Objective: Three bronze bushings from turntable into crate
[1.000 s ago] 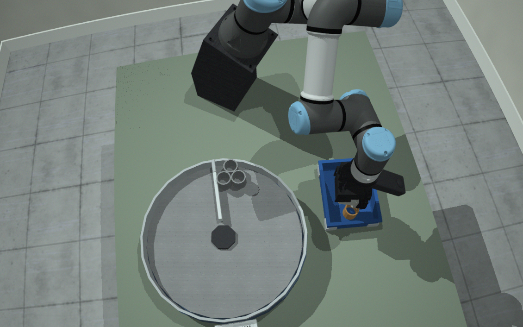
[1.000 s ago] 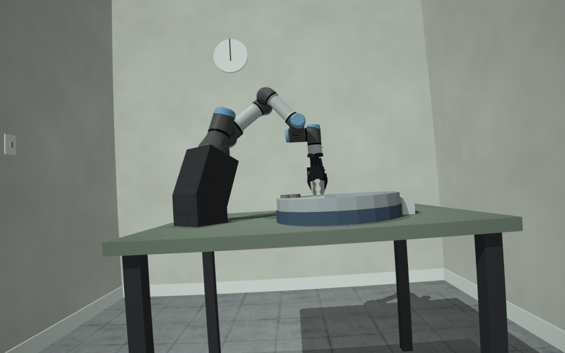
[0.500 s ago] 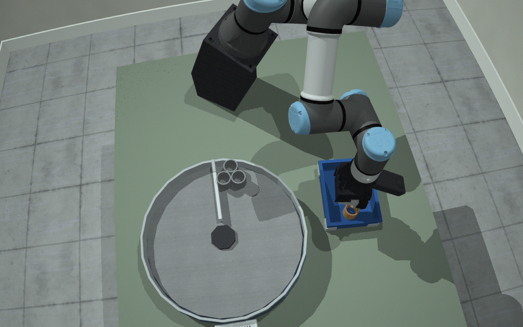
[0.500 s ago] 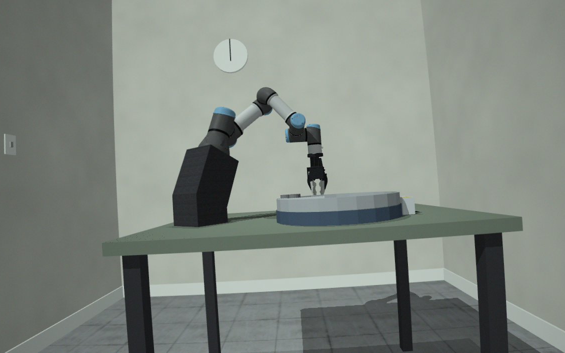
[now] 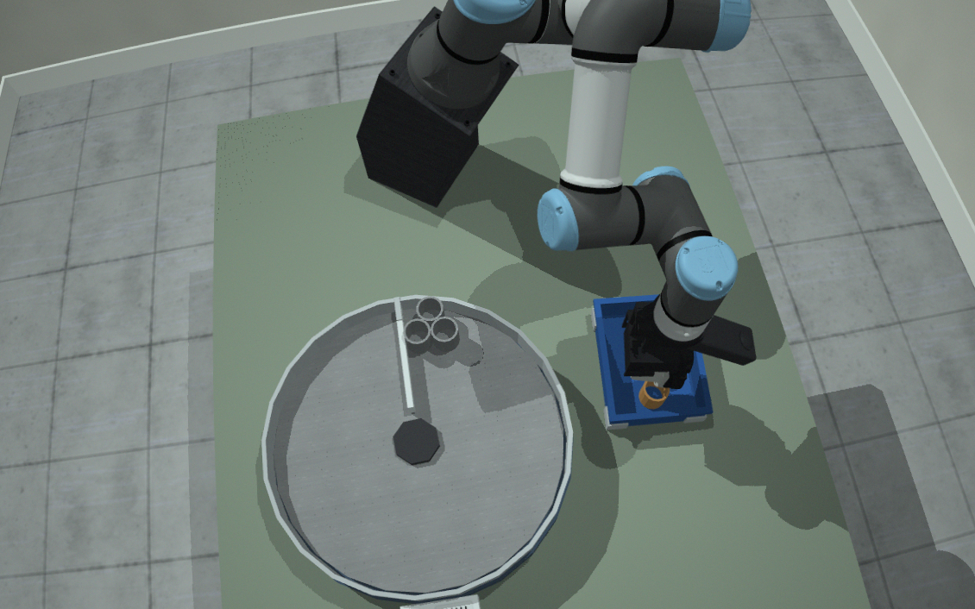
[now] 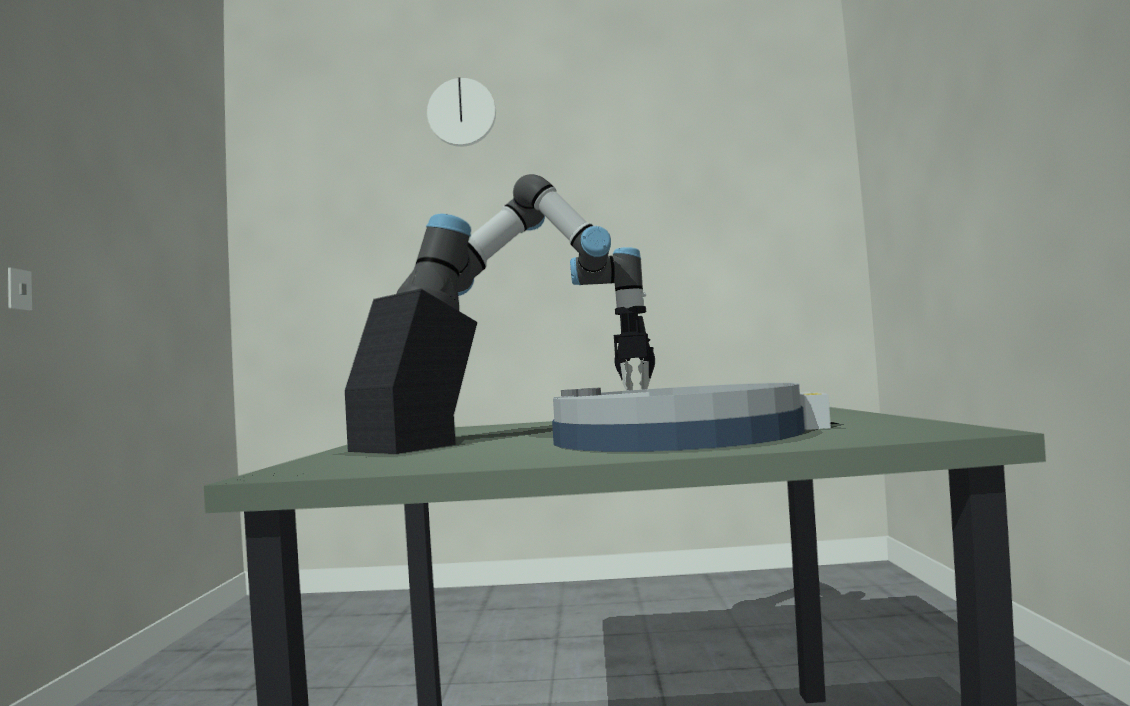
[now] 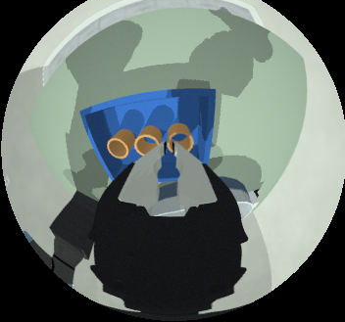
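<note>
Gripper (image 5: pixel 657 383) (image 6: pixel 635 386) (image 7: pixel 169 142) narrowly apart, hold unclear, three bronze bushings (image 5: pixel 653 404) (image 7: pixel 143 134) in blue crate (image 5: pixel 605 378) (image 7: pixel 147 96), three gray bushings (image 5: pixel 443 341) (image 6: pixel 580 392) in turntable (image 5: pixel 416 529) (image 6: pixel 675 412) (image 7: pixel 237 193)

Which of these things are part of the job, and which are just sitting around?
Part of the job:
- Three bronze bushings, in the crate
- Blue crate
- Turntable
- Gripper, at the crate

Just around:
- Three gray bushings, to stay on the turntable
- Wall clock
- Light switch
</note>
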Controlling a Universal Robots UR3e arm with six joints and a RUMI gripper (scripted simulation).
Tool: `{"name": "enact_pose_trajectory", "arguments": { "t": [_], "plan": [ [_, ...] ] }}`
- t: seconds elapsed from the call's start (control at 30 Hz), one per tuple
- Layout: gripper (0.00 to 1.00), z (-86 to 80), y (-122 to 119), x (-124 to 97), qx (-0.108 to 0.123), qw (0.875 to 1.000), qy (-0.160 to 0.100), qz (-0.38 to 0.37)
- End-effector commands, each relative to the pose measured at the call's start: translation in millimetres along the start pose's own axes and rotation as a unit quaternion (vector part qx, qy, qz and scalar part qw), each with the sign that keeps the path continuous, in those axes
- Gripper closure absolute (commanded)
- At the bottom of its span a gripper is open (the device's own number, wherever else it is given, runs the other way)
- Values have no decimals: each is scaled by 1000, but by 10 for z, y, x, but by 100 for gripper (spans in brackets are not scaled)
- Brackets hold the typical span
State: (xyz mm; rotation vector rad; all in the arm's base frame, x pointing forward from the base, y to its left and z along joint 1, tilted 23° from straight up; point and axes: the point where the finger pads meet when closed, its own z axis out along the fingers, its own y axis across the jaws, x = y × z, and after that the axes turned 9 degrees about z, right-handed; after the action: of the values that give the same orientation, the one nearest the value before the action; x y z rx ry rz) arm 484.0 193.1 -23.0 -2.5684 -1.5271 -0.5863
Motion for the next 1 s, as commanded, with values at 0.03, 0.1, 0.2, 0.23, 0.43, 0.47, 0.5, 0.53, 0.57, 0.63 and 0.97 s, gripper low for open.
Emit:
{"name": "enact_pose_trajectory", "arguments": {
  "t": [0.03, 0.1, 0.2, 0.23, 0.43, 0.47, 0.5, 0.53, 0.57, 0.63, 0.97],
  "plan": [
    [95, -41, 8, 6, -1, 1000, 1, 0],
    [95, -80, 8, 6, -1, 1000, 1, 0],
    [95, -170, 8, 6, -1, 1000, 1, 0],
    [95, -207, 8, 6, -1, 1000, 1, 0],
    [95, -423, 7, 6, -1, 1000, 1, 0],
    [95, -423, 7, 6, -1, 1000, 1, 0],
    [95, -469, 7, 6, -1, 1000, 1, 0],
    [95, -513, 7, 6, -1, 1000, 1, 0],
    [95, -556, 7, 6, -1, 1000, 1, 0],
    [95, -635, 7, 6, -1, 1000, 1, 0],
    [95, -669, 7, 5, -1, 1000, 1, 0]
  ]
}}
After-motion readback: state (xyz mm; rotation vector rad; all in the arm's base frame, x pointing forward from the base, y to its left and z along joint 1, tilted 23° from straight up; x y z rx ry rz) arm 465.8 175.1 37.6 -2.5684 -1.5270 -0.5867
